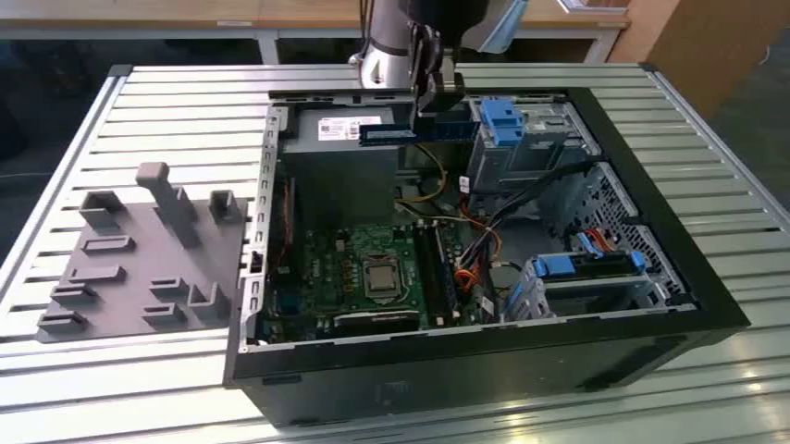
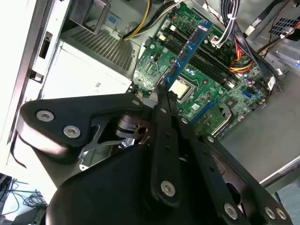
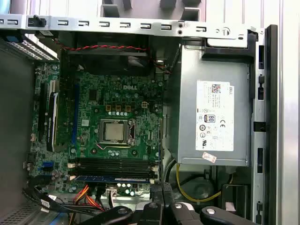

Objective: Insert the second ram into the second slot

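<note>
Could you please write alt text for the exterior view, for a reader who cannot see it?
A robot arm's gripper holds the second ram, a thin blue stick, roughly level above the far end of an open computer case. The motherboard lies exposed inside, and a grey moulded fixture sits on the slatted table at the exterior view's left.

open: above motherboard (image 1: 364, 268) | blocked: cable bundle (image 1: 484, 248) beside memory slots (image 1: 434, 264); power supply (image 1: 339, 176); drive cage (image 1: 534, 148)

Slatted metal table (image 1: 185, 111), open computer case (image 1: 432, 381) (side panel off), grey fixture plate (image 1: 133, 266)
</note>
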